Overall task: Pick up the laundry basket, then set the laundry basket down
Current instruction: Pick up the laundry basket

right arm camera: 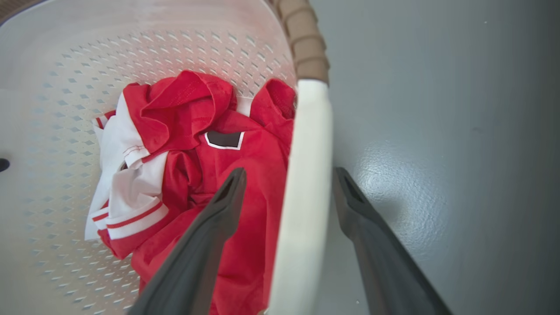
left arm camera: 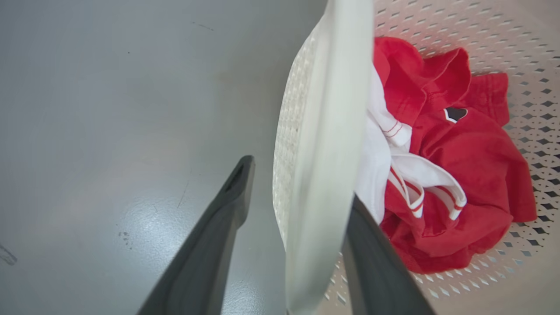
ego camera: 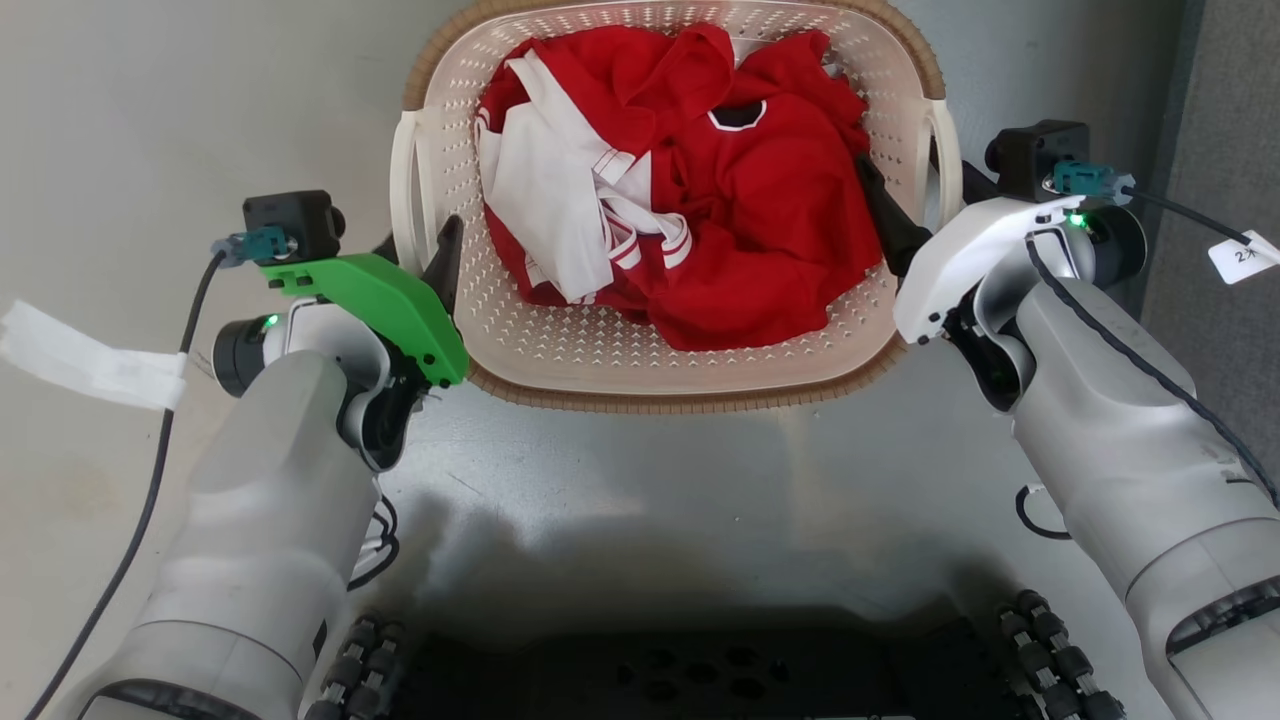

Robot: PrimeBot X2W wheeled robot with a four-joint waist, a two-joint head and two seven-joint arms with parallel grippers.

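Mid-grasp, ahead of the lift. Laundry basket (ego camera: 600, 345), loaded with red and white clothes (ego camera: 740, 220), apparently resting on the grey floor (ego camera: 700, 470). Left claw (left arm camera: 301, 183) spread astride the basket's left handle (left arm camera: 323, 131), right claw (right arm camera: 289, 173) spread astride its right handle (right arm camera: 308, 127), neither clamped. Next: close both together, then raise evenly.

Head camera looks down on the laundry basket (ego camera: 620, 350); wrist cameras sit close at opposite sides.
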